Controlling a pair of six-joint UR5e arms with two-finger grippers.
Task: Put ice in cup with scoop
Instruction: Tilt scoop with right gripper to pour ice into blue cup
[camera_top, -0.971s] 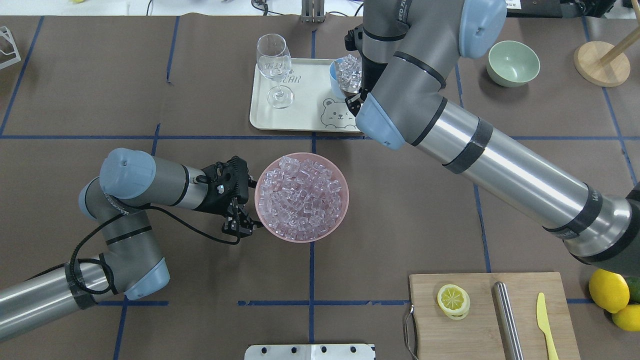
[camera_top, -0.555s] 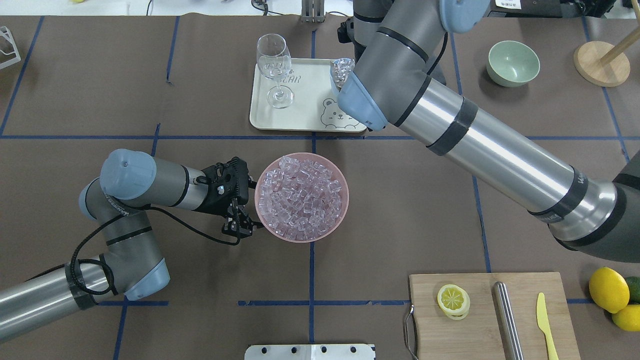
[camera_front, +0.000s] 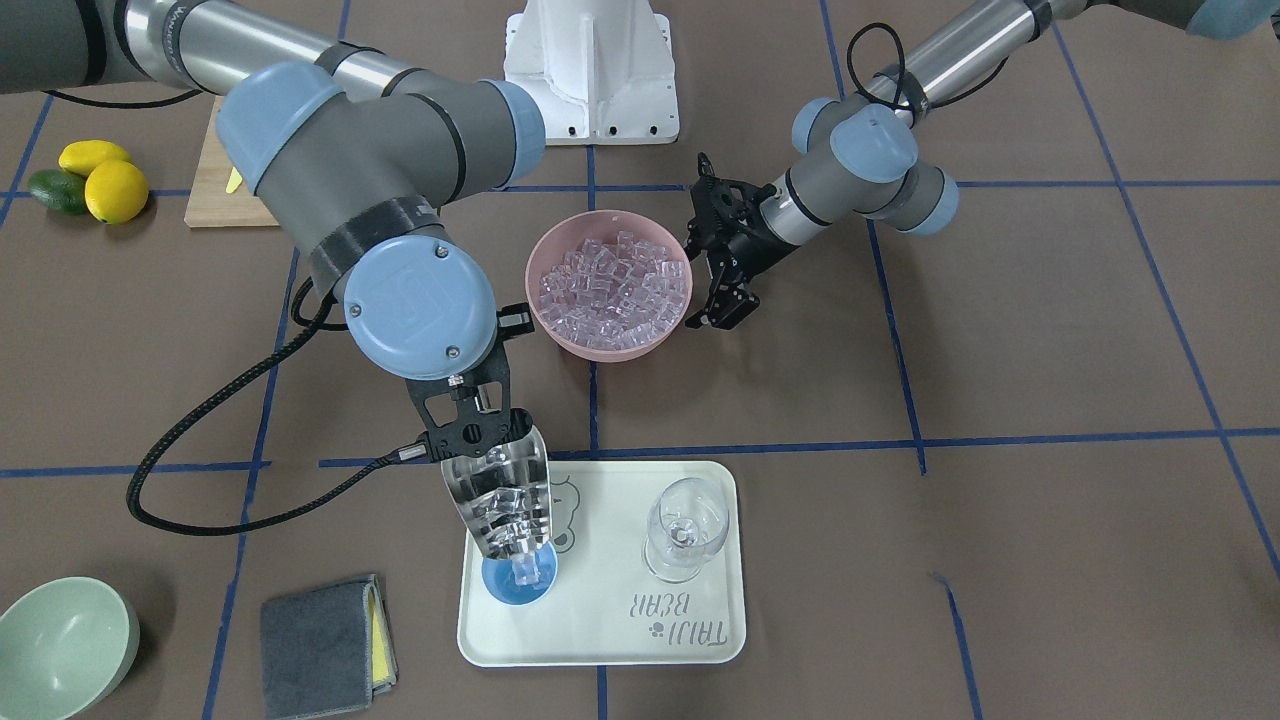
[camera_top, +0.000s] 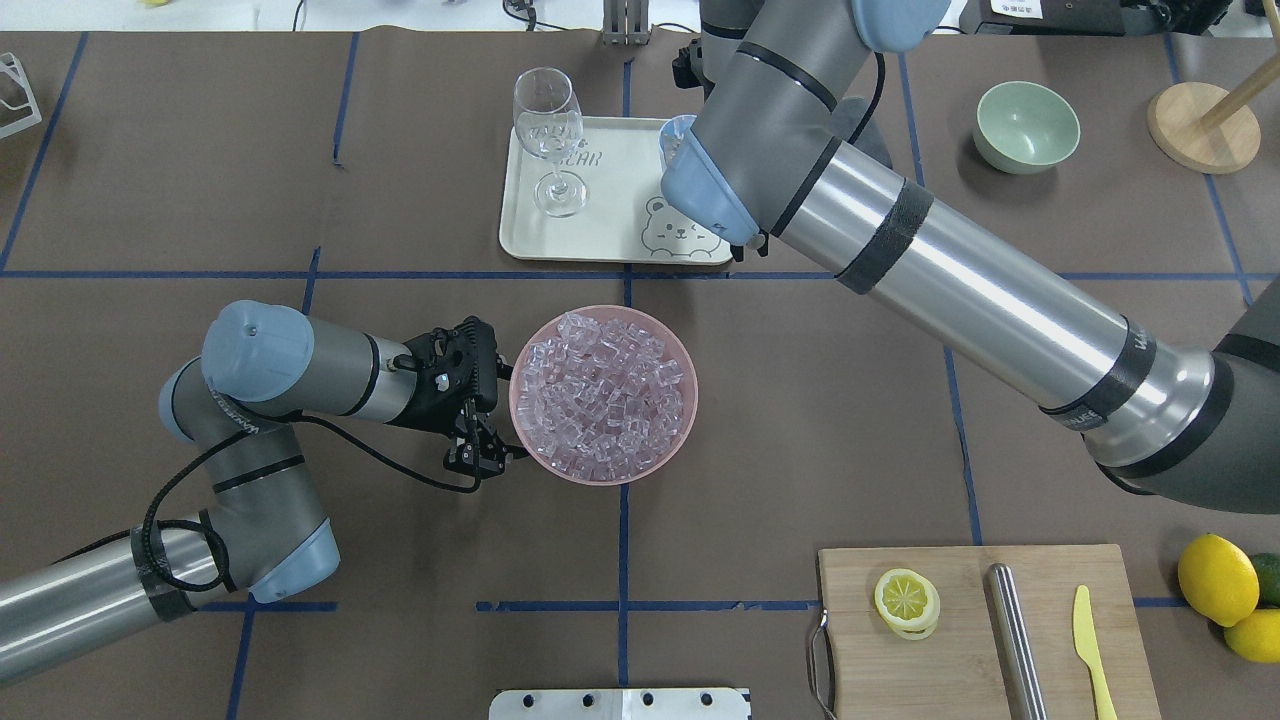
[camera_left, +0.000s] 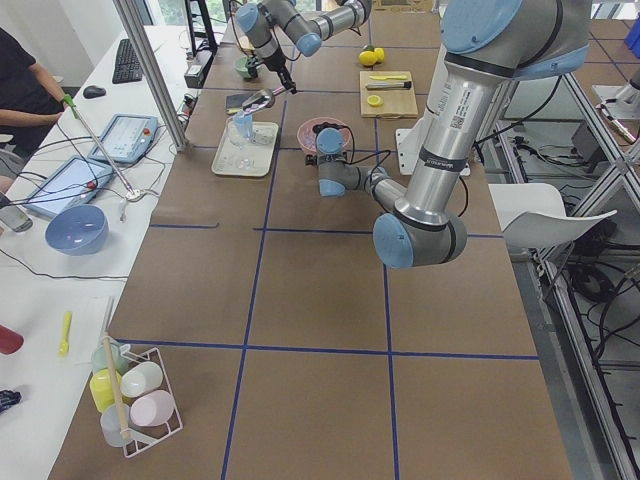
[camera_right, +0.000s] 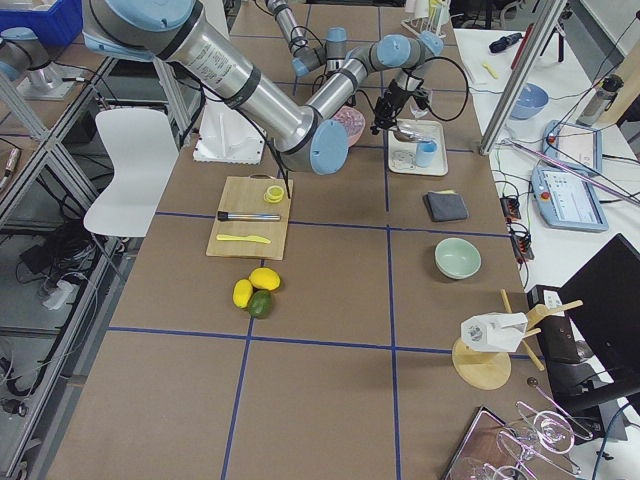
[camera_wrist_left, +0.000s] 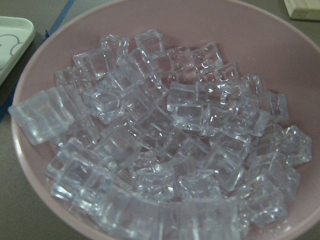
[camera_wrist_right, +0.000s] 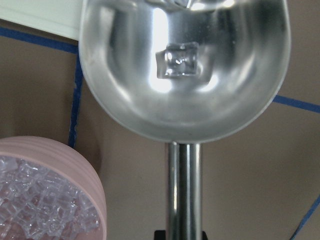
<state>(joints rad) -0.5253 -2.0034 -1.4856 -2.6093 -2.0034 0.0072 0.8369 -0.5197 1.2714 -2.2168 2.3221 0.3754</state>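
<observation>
Bright, even overhead light; soft shadows.
Glare on scoop (camera_wrist_right: 185, 105) trough ahead of fingers (camera_wrist_right: 161, 235); ice (camera_wrist_left: 165, 145) slightly soft nr frame edges.

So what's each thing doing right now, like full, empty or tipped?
cup: upright, a little ice in it.
scoop: tipped down over the cup, ice at its mouth.
pink bowl: full of ice.
wine glass: upright, empty.
green bowl: empty.
right gripper: shut on the scoop's handle.
left gripper: beside the pink bowl; open.
</observation>
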